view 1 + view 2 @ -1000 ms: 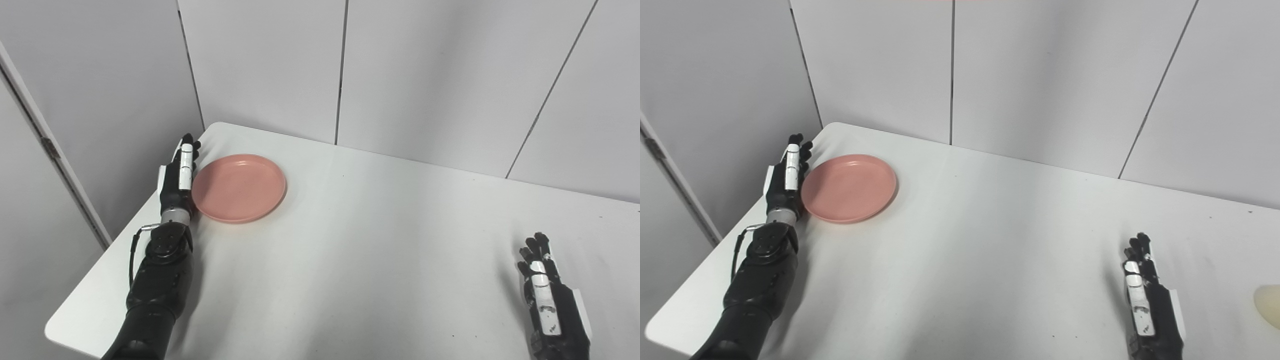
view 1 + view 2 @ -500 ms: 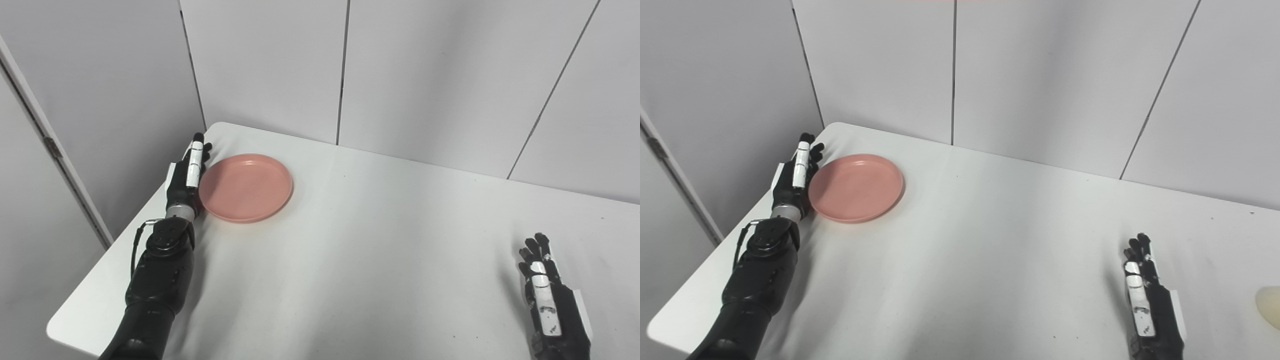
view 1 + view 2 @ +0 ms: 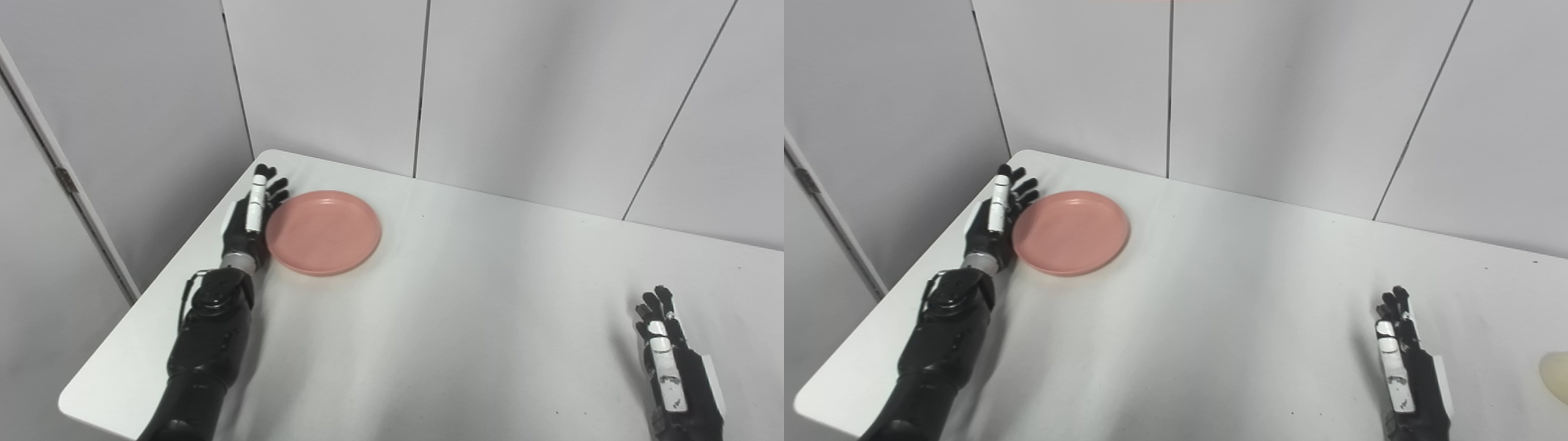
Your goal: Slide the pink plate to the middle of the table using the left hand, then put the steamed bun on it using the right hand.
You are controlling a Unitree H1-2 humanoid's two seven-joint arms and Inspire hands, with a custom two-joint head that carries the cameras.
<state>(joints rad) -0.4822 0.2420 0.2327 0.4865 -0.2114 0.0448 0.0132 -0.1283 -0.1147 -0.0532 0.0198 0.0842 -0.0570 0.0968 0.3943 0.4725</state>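
The pink plate (image 3: 323, 231) lies flat on the white table (image 3: 465, 318) near its far left corner. My left hand (image 3: 250, 220) stands edge-on against the plate's left rim, fingers straight and apart, holding nothing. My right hand (image 3: 672, 367) rests open on the table at the near right, fingers extended, empty. The pale steamed bun (image 3: 1557, 375) lies at the right edge of the right eye view, to the right of my right hand and apart from it. The bun is out of frame in the left eye view.
Grey wall panels (image 3: 520, 92) stand right behind the table's far edge. The table's left edge (image 3: 165, 282) runs just left of my left forearm (image 3: 205, 349). Bare tabletop lies between the plate and my right hand.
My left hand has moved right along the table, and the pink plate has slid right with it. My right hand and the bun have not moved.
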